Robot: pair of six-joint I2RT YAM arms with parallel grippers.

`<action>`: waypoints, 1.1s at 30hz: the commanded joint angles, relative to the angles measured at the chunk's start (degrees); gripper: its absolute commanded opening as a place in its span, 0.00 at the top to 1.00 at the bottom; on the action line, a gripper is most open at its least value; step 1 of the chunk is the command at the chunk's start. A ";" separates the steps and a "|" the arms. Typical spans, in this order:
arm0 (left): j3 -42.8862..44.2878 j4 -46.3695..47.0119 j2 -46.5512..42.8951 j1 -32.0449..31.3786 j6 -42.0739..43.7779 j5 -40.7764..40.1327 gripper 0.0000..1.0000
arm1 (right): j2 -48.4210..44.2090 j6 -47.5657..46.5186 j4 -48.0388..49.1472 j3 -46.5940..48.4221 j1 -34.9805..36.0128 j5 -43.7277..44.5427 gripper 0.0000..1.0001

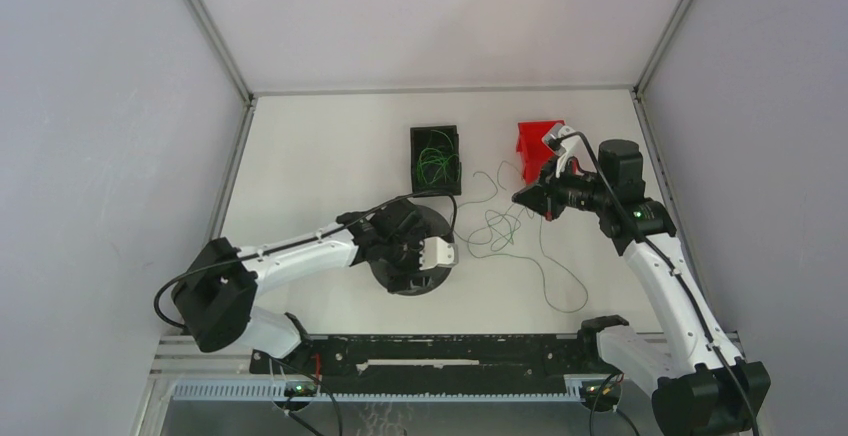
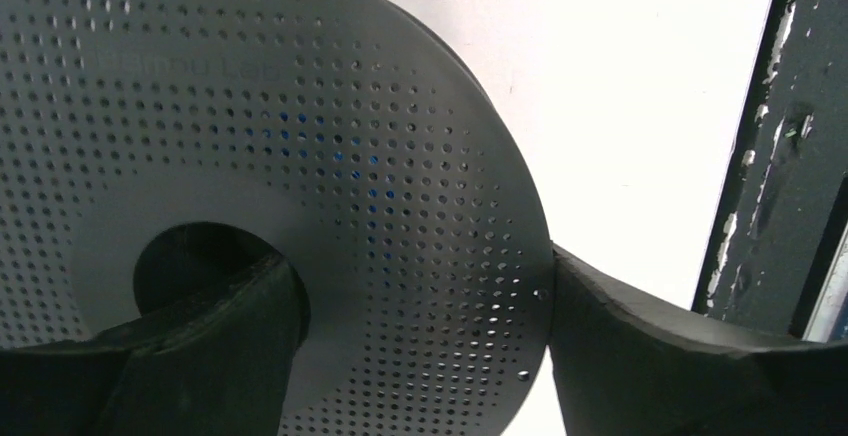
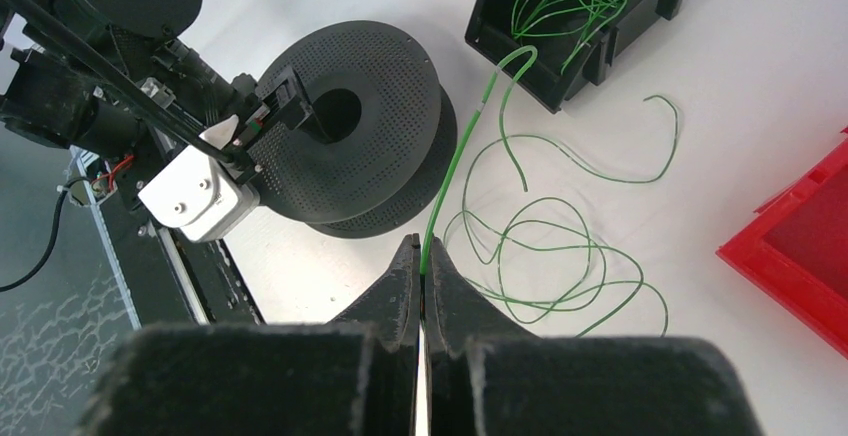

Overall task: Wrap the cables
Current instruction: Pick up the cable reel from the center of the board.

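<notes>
A black perforated spool (image 1: 432, 224) stands at the table's middle. My left gripper (image 1: 405, 261) is closing on it, one finger in the hub hole and the other against the rim; the left wrist view shows the spool (image 2: 300, 106) between the fingers (image 2: 200, 346). A thin green cable (image 1: 500, 226) lies in loose loops right of the spool. My right gripper (image 1: 522, 196) is shut on one end of it. In the right wrist view the cable (image 3: 455, 156) rises from the gripper (image 3: 421, 256) towards the black box.
A black box (image 1: 414, 161) with more green cables stands behind the spool; it also shows in the right wrist view (image 3: 560, 86). A red bin (image 1: 535, 146) is at the back right. A black rail (image 1: 440, 351) runs along the near edge.
</notes>
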 commanded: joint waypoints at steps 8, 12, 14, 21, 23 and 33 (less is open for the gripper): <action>4.77 -3.64 -5.14 -0.18 -3.72 8.28 0.38 | -1.01 -1.55 1.93 0.13 -1.48 0.53 1.00; 7.39 -5.68 -6.01 0.65 -4.76 12.03 0.48 | -0.97 -1.66 2.09 0.01 -1.60 0.24 1.00; 8.70 -6.31 -6.46 1.76 -5.37 15.13 0.51 | -1.06 -1.76 2.41 -0.21 -1.60 -0.04 1.00; 12.35 -5.80 -7.33 7.91 -10.86 29.23 0.59 | -0.84 -1.91 2.70 -0.36 -1.85 -0.80 1.00; 12.32 -4.53 -7.71 9.72 -13.14 32.55 0.61 | -0.73 -1.97 2.71 -0.37 -1.96 -0.55 1.00; 7.39 10.09 -11.12 14.34 -30.42 42.18 0.64 | -0.35 -2.40 2.65 -0.41 -2.12 0.17 1.00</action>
